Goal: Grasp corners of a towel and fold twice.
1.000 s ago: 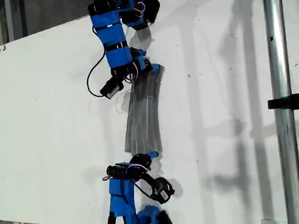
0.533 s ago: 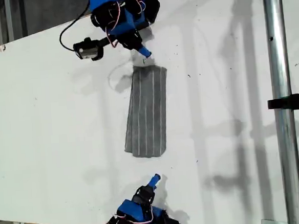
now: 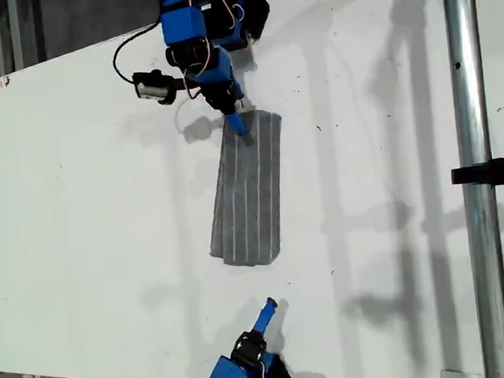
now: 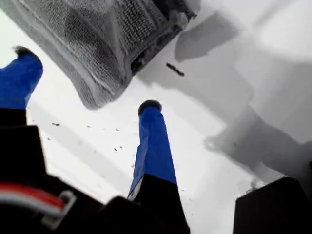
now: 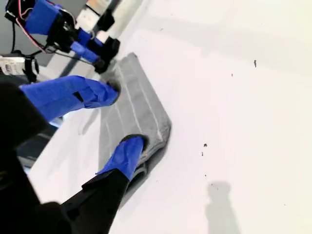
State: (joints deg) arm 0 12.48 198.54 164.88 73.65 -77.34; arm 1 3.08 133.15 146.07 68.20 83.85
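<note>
On the white table (image 3: 79, 192), grey pale-striped towel (image 3: 248, 189), folded narrow.

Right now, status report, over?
My first gripper open at one end of the towel. My second gripper open, off it. Cloth folded, a flat strip. Nothing in the way.

Bare table (image 3: 87, 183) all around the towel (image 3: 248, 189); pole (image 3: 476, 182) well apart.

Both grippers open — my first gripper (image 4: 85, 80) (fingers spread), my second gripper (image 5: 124, 114).
</note>
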